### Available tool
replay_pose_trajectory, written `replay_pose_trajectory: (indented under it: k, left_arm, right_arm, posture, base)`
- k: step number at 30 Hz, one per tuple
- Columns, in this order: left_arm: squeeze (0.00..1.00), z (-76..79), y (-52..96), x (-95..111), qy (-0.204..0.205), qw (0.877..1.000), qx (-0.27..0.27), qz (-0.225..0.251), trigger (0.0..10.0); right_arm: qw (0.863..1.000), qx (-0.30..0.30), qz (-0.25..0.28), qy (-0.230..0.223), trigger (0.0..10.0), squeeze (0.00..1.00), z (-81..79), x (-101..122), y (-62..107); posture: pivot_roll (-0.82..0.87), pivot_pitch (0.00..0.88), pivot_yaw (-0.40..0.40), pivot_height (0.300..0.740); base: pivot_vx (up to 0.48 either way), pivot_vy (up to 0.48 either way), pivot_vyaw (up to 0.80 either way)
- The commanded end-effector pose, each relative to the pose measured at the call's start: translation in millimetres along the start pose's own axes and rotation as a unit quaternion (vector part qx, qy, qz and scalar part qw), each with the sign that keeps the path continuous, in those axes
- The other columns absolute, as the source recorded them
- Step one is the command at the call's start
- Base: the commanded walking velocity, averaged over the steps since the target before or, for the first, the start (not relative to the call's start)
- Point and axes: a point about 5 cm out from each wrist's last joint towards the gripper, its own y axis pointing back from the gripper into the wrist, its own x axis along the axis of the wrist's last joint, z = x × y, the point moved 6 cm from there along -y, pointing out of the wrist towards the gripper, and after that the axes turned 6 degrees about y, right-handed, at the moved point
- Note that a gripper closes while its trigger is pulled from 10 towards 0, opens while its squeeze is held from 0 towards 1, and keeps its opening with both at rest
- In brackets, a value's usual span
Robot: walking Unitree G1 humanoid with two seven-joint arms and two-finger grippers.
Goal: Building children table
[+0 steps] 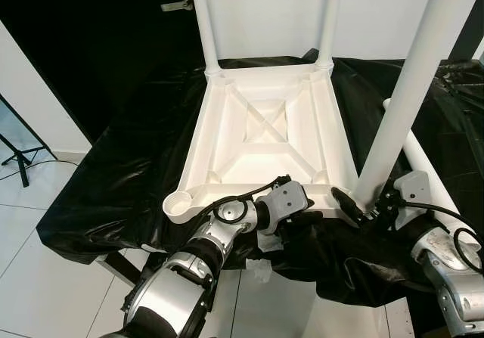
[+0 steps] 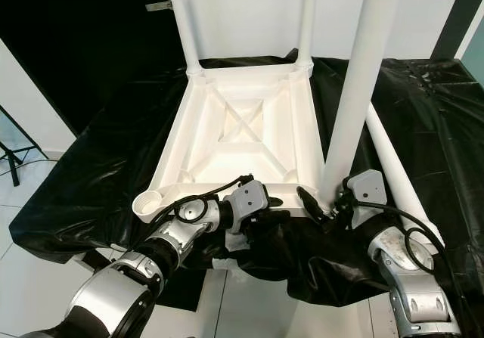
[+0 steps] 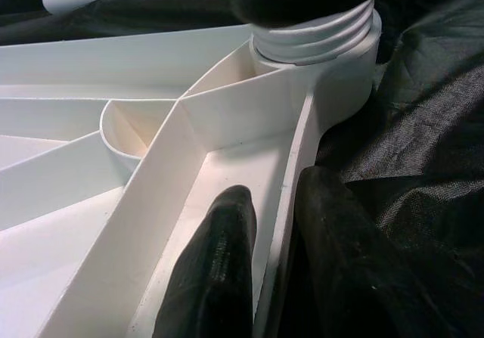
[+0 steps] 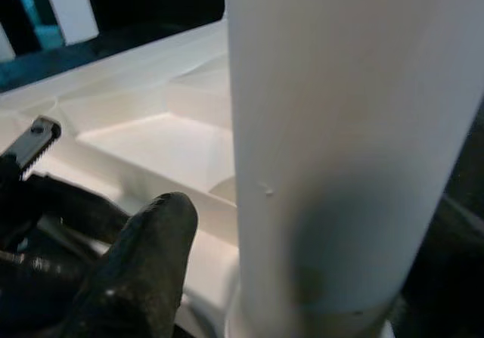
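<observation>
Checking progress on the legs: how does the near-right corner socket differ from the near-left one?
The near-right socket holds an upright white leg, with the right gripper at its base; the near-left socket is an open, empty cup. The left gripper clamps the tabletop rim between them. Both are white, round corners.

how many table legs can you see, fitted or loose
4. Two stand in the far corner sockets: far left leg, far right leg. The near right leg stands in its socket at the right claw. One loose leg lies on the black sheet.

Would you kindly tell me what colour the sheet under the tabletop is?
Black sheet, clearest in the left eye view.
</observation>
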Motion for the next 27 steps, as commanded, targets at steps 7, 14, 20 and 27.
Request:
replay_pose_trajectory:
  k: [7, 14, 20, 27]
  left_arm:
    - [0.0, 6.7, 4.7, -31, 0.035, 0.998, 0.007, -0.054, 7.8]
    - [0.0, 6.4, 5.7, -32, 0.035, 0.998, 0.008, -0.055, 7.8]
    - [0.0, 6.7, 5.7, -32, 0.035, 0.998, 0.006, -0.056, 7.7]
    - [0.0, 7.5, 5.3, -32, 0.033, 0.998, 0.003, -0.057, 7.7]
  right_arm:
    - [0.991, 0.13, 0.003, 0.02, 0.0, 0.0, -41.5, 0, -1.3]
    - [0.998, 0.055, -0.003, -0.023, 0.0, 0.0, -30.5, -9, -8.4]
    - [0.966, -0.25, 0.019, -0.064, 0.0, 0.0, 14.1, 2, -14.5]
    - [0.948, -0.305, 0.009, -0.085, 0.0, 0.0, -1.7, 7, -20.0]
  posture:
    - [-0.17, 0.0, 0.06, 0.74]
    - [-0.17, 0.0, 0.063, 0.74]
    - [-0.17, 0.0, 0.069, 0.74]
    - [-0.16, 0.0, 0.074, 0.74]
  base:
    - [0.0, 0.0, 0.0]
    - [0.0, 0.0, 0.0]
    - [0.0, 0.0, 0.0]
    - [0.0, 0.0, 0.0]
